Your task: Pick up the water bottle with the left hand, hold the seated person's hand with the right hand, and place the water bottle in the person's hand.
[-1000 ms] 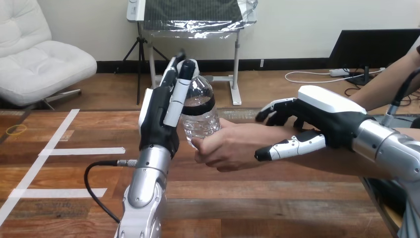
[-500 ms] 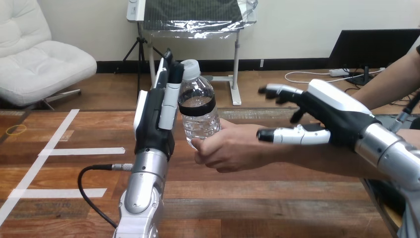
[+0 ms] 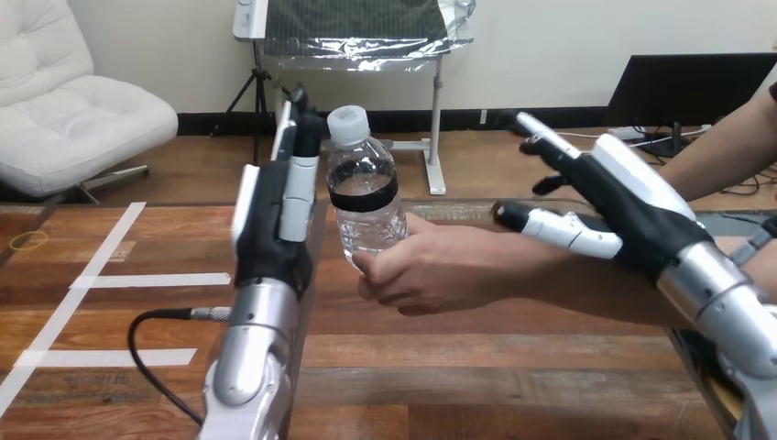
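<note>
Left hand [image 3: 272, 229]: it stood upright on its silver forearm, which rose from the bottom edge of the head view.
Left hand's state: its fingers [image 3: 298, 183] were straight and pointed up, side by side, and they held nothing.
Water bottle [image 3: 365, 197]: it stood upright just to the right of the left hand's fingers, close alongside them. Whether it touched them could not be told.
Bottle's look: it was clear, with a white cap [image 3: 347, 124] level with the left hand's fingertips and a dark band [image 3: 364, 198] round its middle.
Person's hand [image 3: 431, 270]: it lay between the two robot hands, to the right of the left hand and lower than the right hand's thumb. Its fingers were wrapped round the lower part of the bottle, and it alone gripped the bottle.
Right hand [image 3: 632, 206]: it hung above the person's forearm [image 3: 586, 284], behind the wrist and well apart from the bottle.
Right hand's state: it was wide open, with its fingers spread and reaching up and away. Its thumb [image 3: 559, 229] stretched out to the left just over the person's wrist and was not curled round it. Whether the thumb touched the wrist could not be told.
Table [image 3: 458, 367]: its wooden top lay beneath both hands, lower than the raised bottle.
</note>
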Robot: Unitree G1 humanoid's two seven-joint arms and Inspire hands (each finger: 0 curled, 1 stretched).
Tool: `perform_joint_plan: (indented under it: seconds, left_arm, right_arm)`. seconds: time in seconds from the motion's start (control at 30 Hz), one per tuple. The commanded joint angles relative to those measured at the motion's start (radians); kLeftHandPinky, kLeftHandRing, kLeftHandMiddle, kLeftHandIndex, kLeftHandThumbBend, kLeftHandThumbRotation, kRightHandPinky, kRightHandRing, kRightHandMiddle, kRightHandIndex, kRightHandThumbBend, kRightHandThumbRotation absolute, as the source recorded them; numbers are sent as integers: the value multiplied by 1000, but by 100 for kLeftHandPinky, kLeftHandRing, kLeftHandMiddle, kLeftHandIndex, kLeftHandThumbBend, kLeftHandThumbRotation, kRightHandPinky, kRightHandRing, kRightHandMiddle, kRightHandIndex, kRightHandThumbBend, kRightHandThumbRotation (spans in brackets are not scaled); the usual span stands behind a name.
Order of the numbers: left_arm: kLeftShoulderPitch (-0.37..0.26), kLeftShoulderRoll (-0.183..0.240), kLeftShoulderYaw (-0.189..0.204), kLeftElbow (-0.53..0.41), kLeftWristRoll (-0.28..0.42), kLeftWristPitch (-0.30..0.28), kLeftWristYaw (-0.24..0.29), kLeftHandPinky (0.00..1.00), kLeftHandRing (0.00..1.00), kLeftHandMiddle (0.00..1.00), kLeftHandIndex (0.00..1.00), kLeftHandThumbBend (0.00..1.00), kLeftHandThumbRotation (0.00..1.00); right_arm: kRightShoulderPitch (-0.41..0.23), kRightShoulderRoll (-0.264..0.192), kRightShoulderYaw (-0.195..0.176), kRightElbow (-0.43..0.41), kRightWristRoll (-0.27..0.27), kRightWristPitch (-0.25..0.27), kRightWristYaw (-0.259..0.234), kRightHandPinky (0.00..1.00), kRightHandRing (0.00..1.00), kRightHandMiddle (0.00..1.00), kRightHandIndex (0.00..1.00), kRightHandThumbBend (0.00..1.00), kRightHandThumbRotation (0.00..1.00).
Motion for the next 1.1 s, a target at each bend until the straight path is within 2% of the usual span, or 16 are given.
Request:
perform_joint_plan:
  seconds: [0.0, 0.17, 0.33, 0.5, 0.57, 0.63, 0.7, 0.77, 0.87, 1.07]
  left_arm:
    - [27, -22, -12, -109, -32, -3, -16, 100, 100, 100, 100, 98, 100]
    - [70, -20, -22, -164, -33, -4, -11, 100, 100, 100, 100, 97, 100]
    - [123, -22, -32, -241, -34, 2, -5, 100, 100, 100, 100, 96, 100]
    - [177, -20, -39, -299, -39, -36, -9, 100, 97, 96, 96, 93, 100]
    - [189, -21, -42, -314, -38, -39, -5, 100, 96, 95, 95, 92, 100]
    - [210, -26, -42, -332, -35, -68, 1, 99, 94, 93, 93, 92, 100]
    - [235, -19, -43, -349, -30, -117, -5, 96, 91, 91, 92, 92, 99]
    - [245, -14, -45, -356, -28, -135, -9, 93, 89, 90, 91, 91, 98]
    - [275, -16, -45, -384, -26, -159, -1, 90, 87, 89, 90, 91, 97]
    - [342, -6, -47, -462, -42, -183, -10, 87, 85, 87, 88, 94, 95]
  right_arm:
    - [6, 48, -34, -11, 61, -44, -23, 81, 96, 99, 100, 100, 100]
    - [25, 73, -49, -32, 107, -65, -25, 87, 98, 99, 100, 100, 100]
    - [57, 118, -66, -68, 175, -93, -34, 90, 99, 98, 98, 100, 100]
    - [107, 150, -75, -123, 253, -112, -18, 97, 100, 99, 98, 100, 100]
    - [119, 156, -76, -136, 264, -117, -17, 98, 100, 99, 98, 100, 100]
    - [144, 168, -75, -165, 257, -132, -32, 99, 100, 99, 97, 100, 100]
    - [182, 206, -73, -206, 269, -150, -57, 98, 99, 98, 96, 100, 100]
    - [197, 221, -73, -224, 274, -154, -64, 97, 98, 96, 95, 100, 100]
    - [232, 229, -68, -246, 305, -177, -41, 96, 98, 97, 95, 100, 100]
    - [312, 292, -50, -289, 342, -244, -47, 94, 95, 94, 93, 100, 100]
